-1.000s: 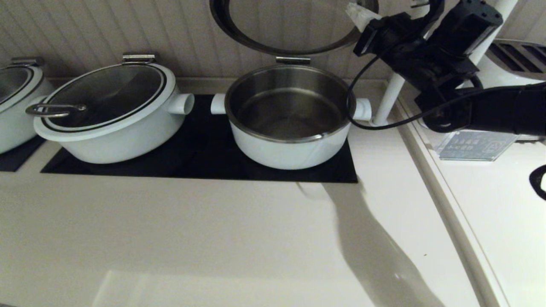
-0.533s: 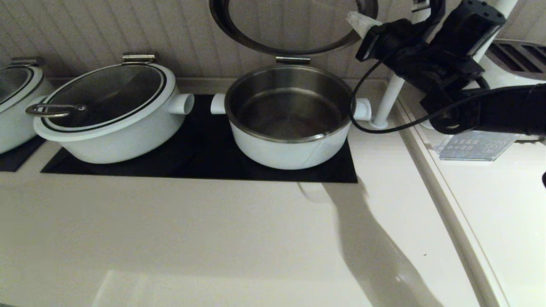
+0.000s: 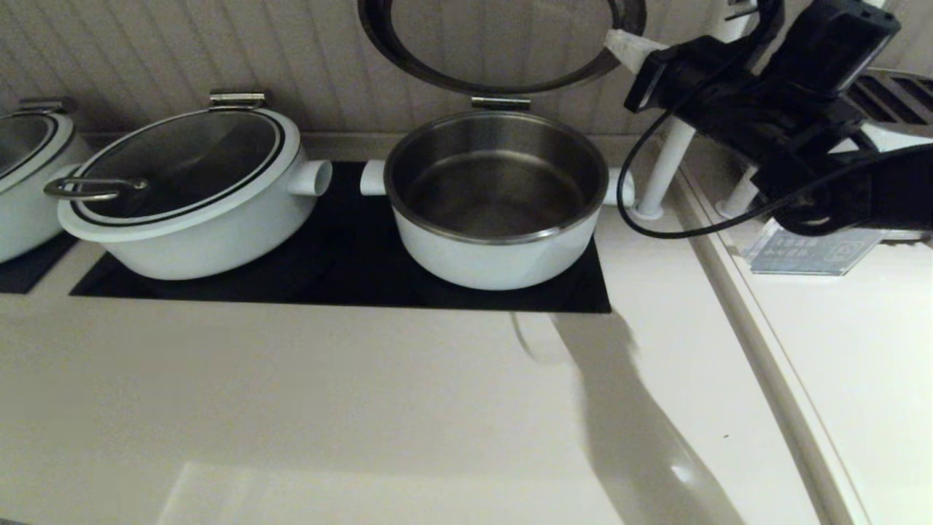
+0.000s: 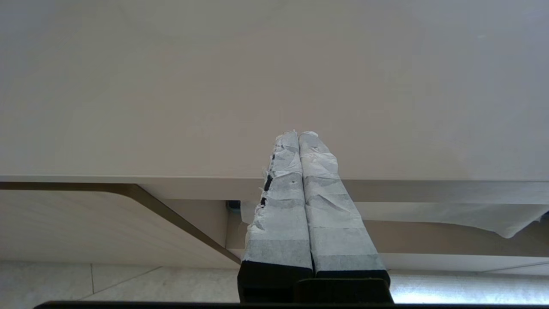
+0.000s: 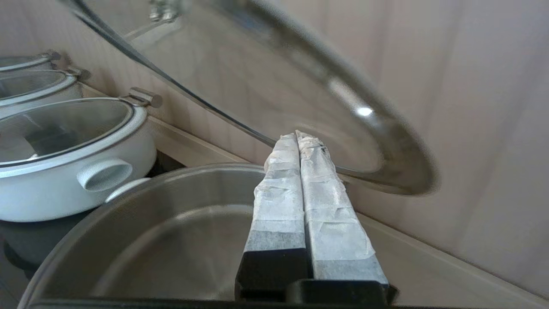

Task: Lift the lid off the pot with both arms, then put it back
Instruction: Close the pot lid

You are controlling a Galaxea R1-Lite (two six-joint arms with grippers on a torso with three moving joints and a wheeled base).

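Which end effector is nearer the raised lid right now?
Right. The right end effector sits beside the lid rim above the pot; the left end effector is off by the counter edge.

- pot (image 3: pixel 496 255): glossy white outside, brushed steel liner inside
- lid (image 5: pixel 266 86): clear glass, shiny metal edge
- right claw (image 5: pixel 299 136): tips wrapped in rough, frayed white cloth
- left claw (image 4: pixel 299 135): same wrinkled cloth wrap
- bench (image 3: pixel 291 408): smooth pale top, slight sheen
- hob (image 3: pixel 342 270): glossy black
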